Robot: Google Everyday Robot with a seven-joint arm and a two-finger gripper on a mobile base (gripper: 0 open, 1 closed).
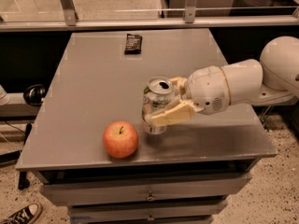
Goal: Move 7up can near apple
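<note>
The 7up can (pixel 156 102) is upright, silver with a green logo and an open top, low over or on the grey table (pixel 93 78), just right of the apple. The apple (pixel 120 139) is red-orange with a short dark stem and sits near the table's front edge. My gripper (pixel 164 105) reaches in from the right on a white arm and is shut on the can, with one cream finger (pixel 170 116) across its front and the other behind its rim. A small gap separates can and apple.
A flat dark wrapped bar (pixel 133 43) lies at the table's back. Drawers (pixel 149 195) sit below the tabletop. A metal rail (pixel 140 22) runs behind the table. A shoe (pixel 21 213) is on the floor at front left.
</note>
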